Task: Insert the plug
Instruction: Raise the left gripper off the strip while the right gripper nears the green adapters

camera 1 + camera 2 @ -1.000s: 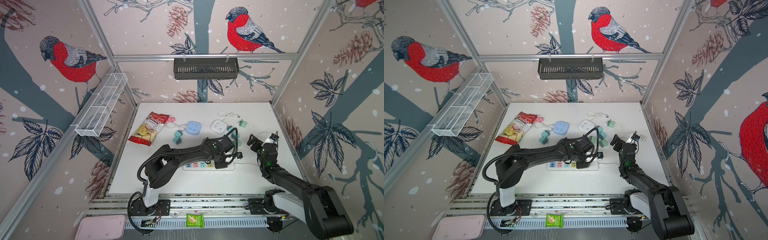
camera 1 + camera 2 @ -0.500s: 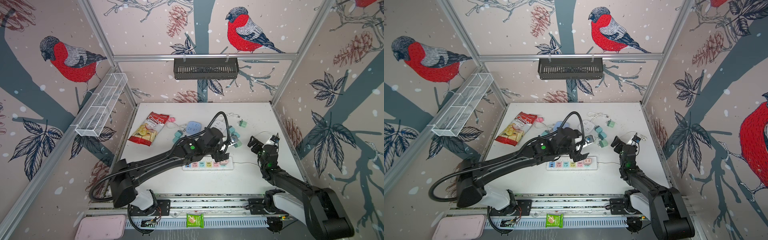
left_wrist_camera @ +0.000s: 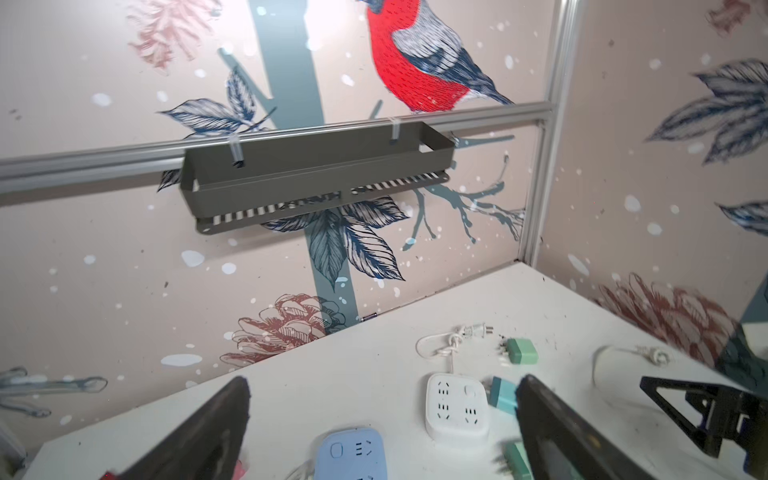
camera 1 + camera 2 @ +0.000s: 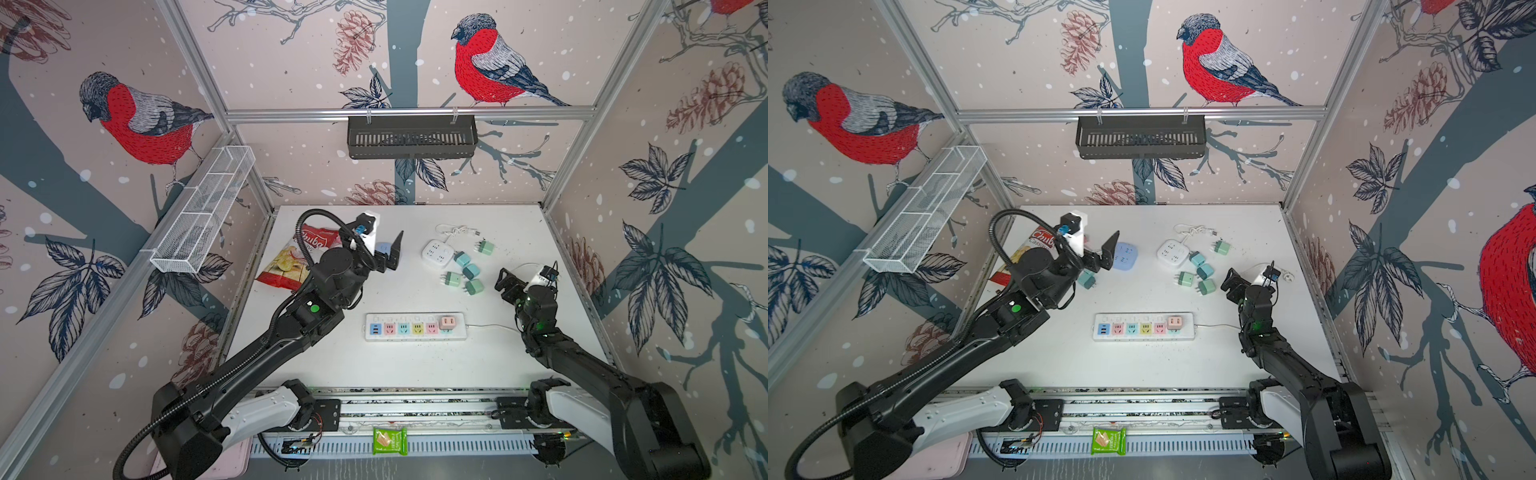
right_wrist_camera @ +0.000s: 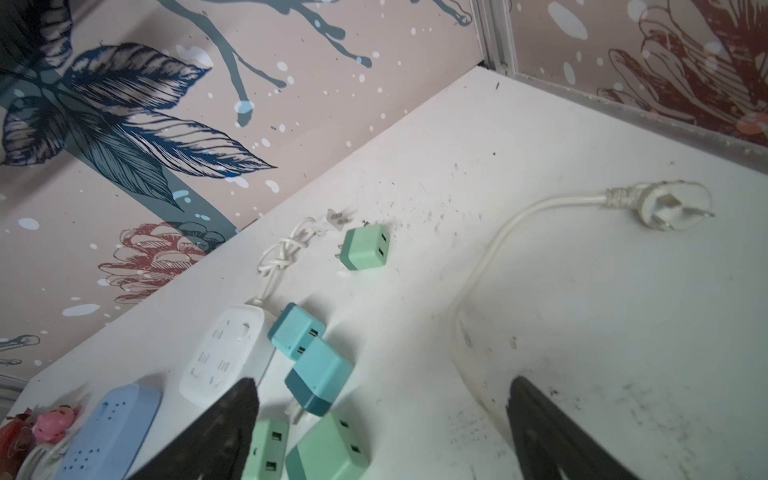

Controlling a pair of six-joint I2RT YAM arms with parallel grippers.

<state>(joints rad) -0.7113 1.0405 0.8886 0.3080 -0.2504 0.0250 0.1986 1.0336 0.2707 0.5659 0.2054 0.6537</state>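
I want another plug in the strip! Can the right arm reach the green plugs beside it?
Probably yes. The right gripper is open close beside the nearest green plug, nothing lies between them, and the left gripper is off near the blue socket.

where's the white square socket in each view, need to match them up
Top view: white socket toward the back of the table, right of middle, a teal adapter at its right.
Top view: white socket, same place.
Left wrist: white socket beside the blue socket.
Right wrist: white socket between blue socket and teal adapter.
Landmark: lone green adapter by the coiled cord, in all four.
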